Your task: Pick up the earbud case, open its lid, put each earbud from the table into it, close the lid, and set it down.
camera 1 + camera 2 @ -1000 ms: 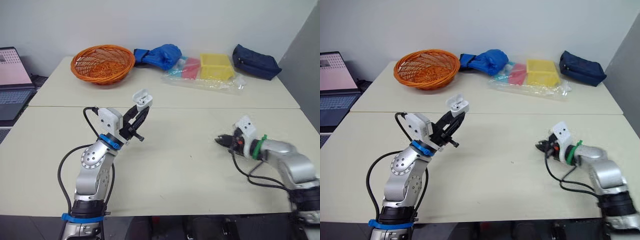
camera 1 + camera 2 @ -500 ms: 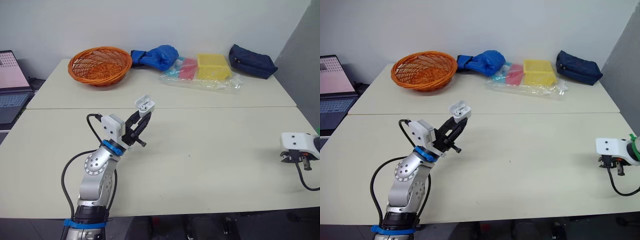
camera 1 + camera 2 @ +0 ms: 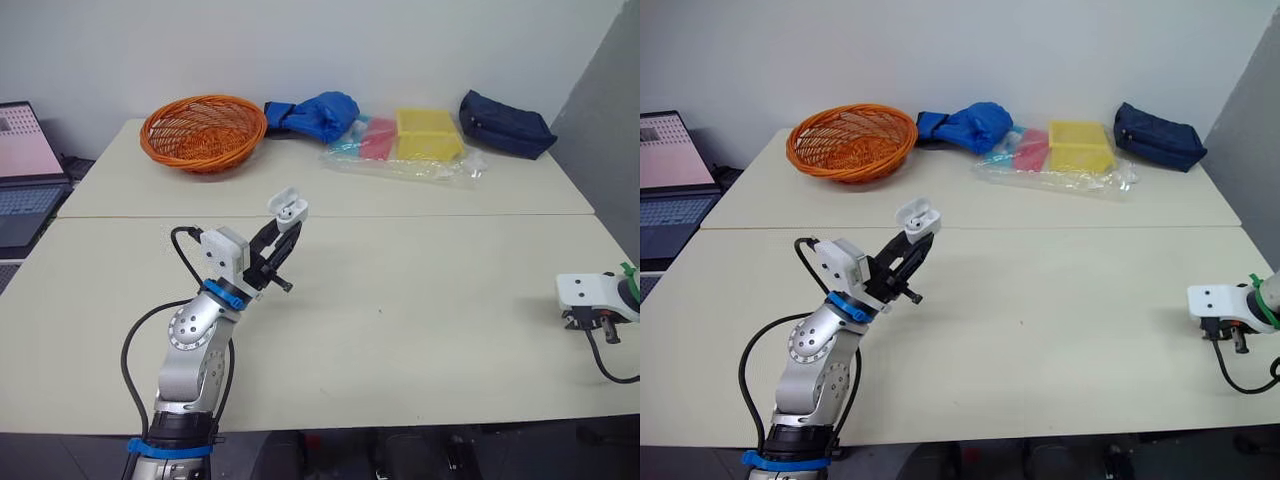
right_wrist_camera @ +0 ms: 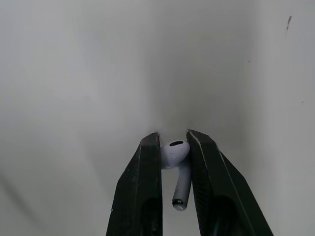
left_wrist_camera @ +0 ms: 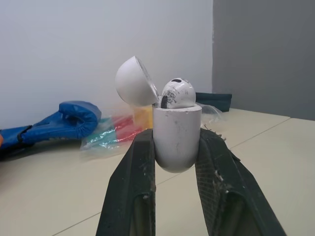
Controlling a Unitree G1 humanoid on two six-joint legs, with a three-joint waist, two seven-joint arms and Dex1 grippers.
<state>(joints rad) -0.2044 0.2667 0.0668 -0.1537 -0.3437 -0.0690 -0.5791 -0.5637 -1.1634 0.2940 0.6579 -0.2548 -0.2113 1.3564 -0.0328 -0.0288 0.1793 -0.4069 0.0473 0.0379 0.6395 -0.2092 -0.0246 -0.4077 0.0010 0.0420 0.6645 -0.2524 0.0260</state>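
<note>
My left gripper (image 3: 282, 228) is raised above the left half of the table, shut on the white earbud case (image 3: 287, 205). In the left wrist view the case (image 5: 177, 140) sits between the two fingers with its lid (image 5: 134, 88) flipped open, and one white earbud (image 5: 177, 93) rests in it. My right gripper (image 3: 592, 322) is low over the table's far right edge. In the right wrist view it is shut on a second white earbud (image 4: 175, 151), whose stem points back along the fingers, over the pale tabletop (image 4: 74, 98).
Along the back of the far table are an orange wicker basket (image 3: 203, 130), a blue glove (image 3: 315, 112), a clear bag with yellow and red boxes (image 3: 428, 138) and a navy pouch (image 3: 505, 123). An open laptop (image 3: 25, 170) stands off the left edge.
My right arm has swung from the table's middle right out to its far right edge. The left gripper still holds the open case up in the same spot.
</note>
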